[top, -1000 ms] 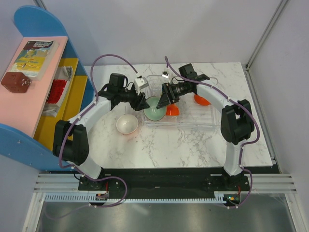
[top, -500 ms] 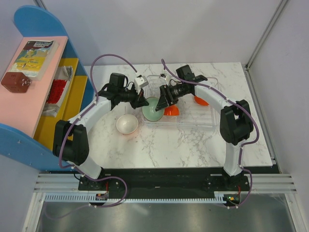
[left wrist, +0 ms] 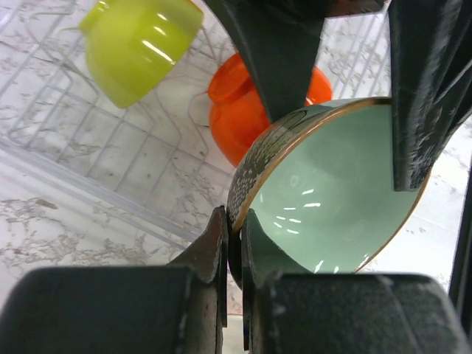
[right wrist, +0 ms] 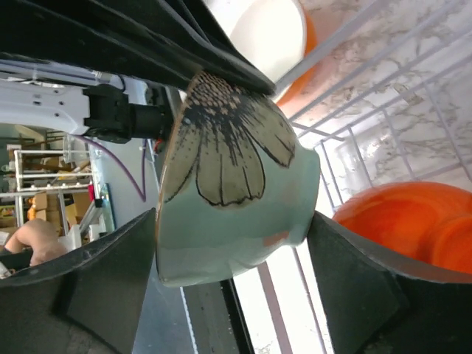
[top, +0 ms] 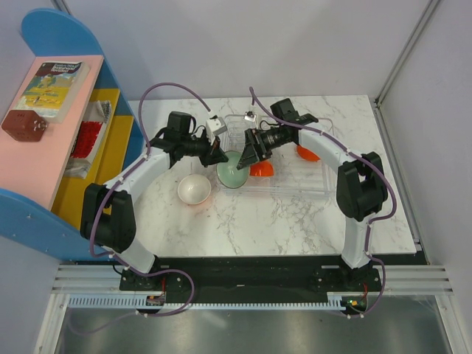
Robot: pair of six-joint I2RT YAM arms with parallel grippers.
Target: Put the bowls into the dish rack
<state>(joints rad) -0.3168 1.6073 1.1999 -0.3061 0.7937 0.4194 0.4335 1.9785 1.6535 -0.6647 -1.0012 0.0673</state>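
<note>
At the far left of the top view stands a blue and pink shelf (top: pixel 44 140), which has no part in the work. Right of it, on the marble worktop (top: pixel 280 221), an orange bowl with a white inside (top: pixel 194 189) sits upright outside the dish rack (top: pixel 295 181); it is not yet loaded. A little above and right of it in the frame, the left gripper (left wrist: pixel 234 221) is clenched on the rim of the mint bowl (left wrist: pixel 332 199), one finger inside and one outside. Because of this hold, the bowl hangs tilted with its mouth turned sideways. It is in the air over the left edge of the rack, near the centre of the top view. The right gripper (top: pixel 247 153) meets it from the other side. Its fingers stand apart with the bowl between them, and I cannot tell if they press on it or have let go. Two grippers at one bowl looks to me like a handover, probably to get a better hold for placing it. Inside the rack, a lime bowl (left wrist: pixel 136 44) and an orange bowl (left wrist: pixel 236 110) lie tipped on the ribbed base. Another orange bowl (top: pixel 308 153) lies further right.
</note>
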